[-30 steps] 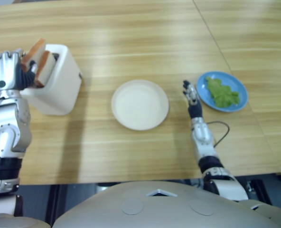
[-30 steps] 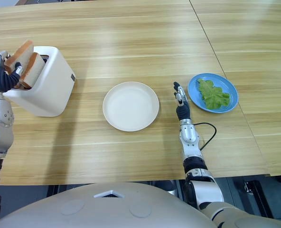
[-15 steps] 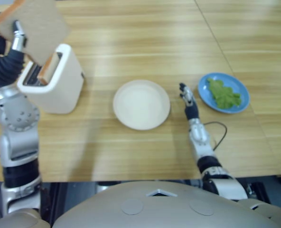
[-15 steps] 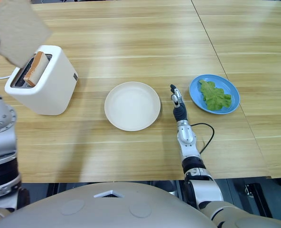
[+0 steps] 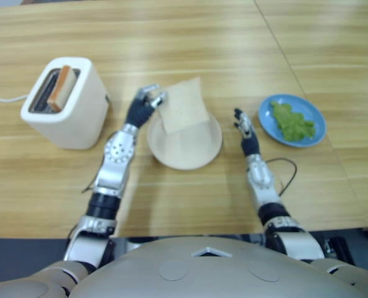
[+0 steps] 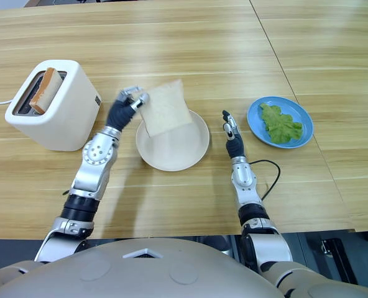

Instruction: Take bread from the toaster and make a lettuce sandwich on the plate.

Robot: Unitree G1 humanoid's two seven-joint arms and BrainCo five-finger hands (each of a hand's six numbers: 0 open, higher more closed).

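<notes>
the left hand [image 6: 127, 103] pinched 1 bread slice [image 6: 165, 109] by its left edge, holding it tilted over the white plate [image 6: 171, 155]. another slice [image 6: 45, 89] sat in the toaster [image 6: 63, 124] at the left of the bench [image 6: 190, 56]. the right hand [image 6: 229, 128] stood empty with straight fingers between the white plate and the blue plate [image 6: 303, 127] of lettuce [image 6: 277, 123], and the right eye view showed bare bench on both sides of it.
</notes>
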